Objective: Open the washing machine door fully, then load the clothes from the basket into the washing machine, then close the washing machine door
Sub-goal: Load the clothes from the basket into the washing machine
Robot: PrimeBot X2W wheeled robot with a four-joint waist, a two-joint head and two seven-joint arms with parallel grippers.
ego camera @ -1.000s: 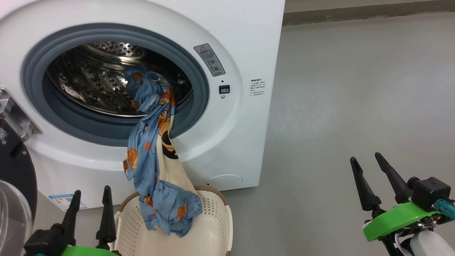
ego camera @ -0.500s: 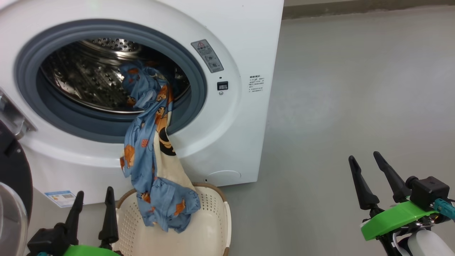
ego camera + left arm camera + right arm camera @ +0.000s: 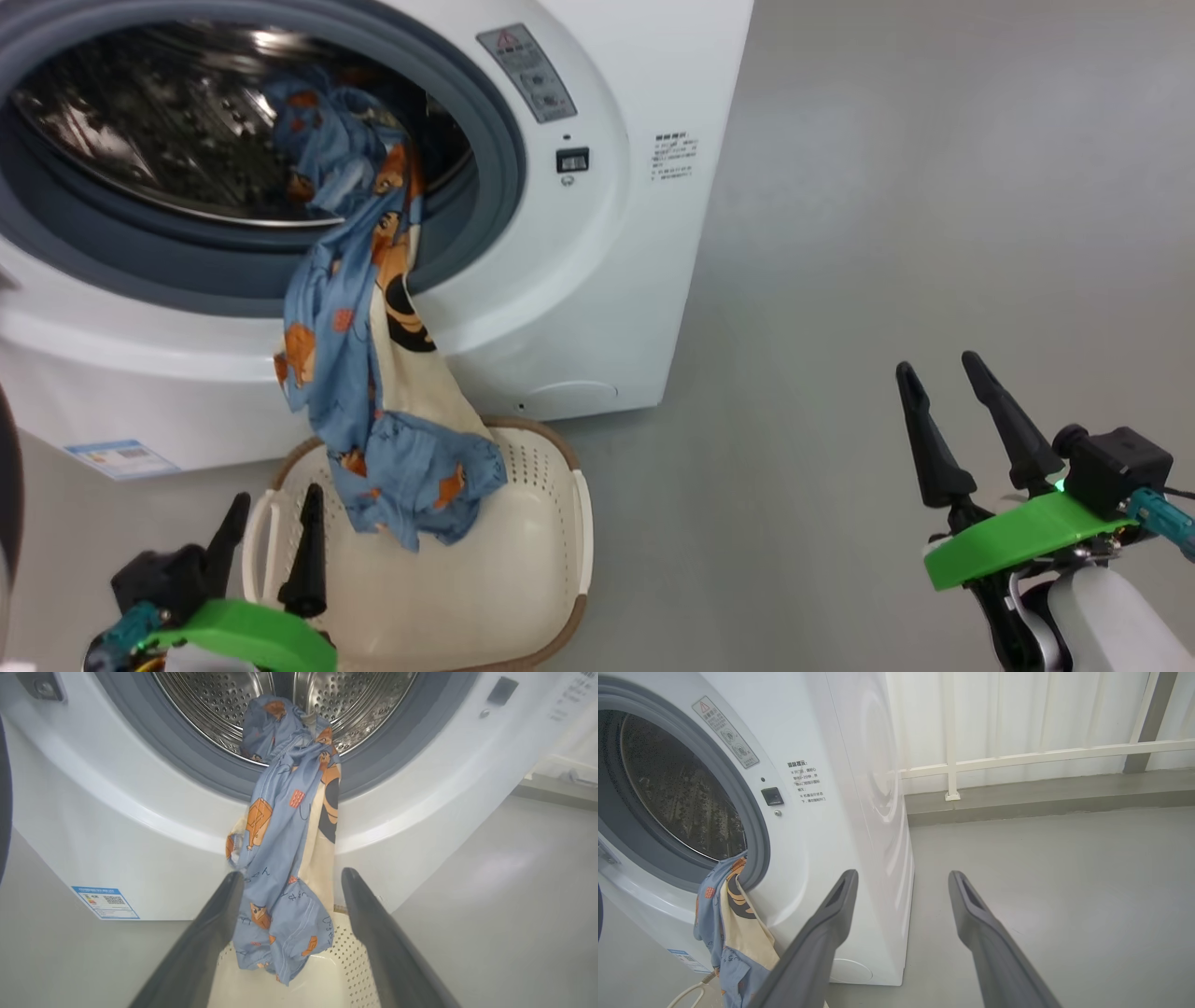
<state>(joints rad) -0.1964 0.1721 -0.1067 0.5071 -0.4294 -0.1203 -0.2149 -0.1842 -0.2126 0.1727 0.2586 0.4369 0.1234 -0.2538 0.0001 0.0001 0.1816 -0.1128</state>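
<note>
The white washing machine (image 3: 597,280) stands with its drum open. Only a dark sliver of the washing machine door (image 3: 6,485) shows at the far left. The blue printed clothes (image 3: 345,317) hang from the drum over the grey ring, their lower end lying in the cream basket (image 3: 579,523) on the floor in front. My left gripper (image 3: 277,499) is open over the basket's left rim. In the left wrist view the clothes (image 3: 280,849) hang just beyond the open left gripper (image 3: 292,875). My right gripper (image 3: 936,364) is open above the floor, far right of the machine.
A blue label sticker (image 3: 121,457) sits low on the machine's front. Grey floor (image 3: 887,233) stretches to the right of the machine. In the right wrist view a white railing (image 3: 1017,756) and pale curtains run behind the machine (image 3: 840,788).
The head view has tilted down and closer, so the machine sits higher in the picture. My left gripper now stands over the basket's left rim. The clothes hang as before.
</note>
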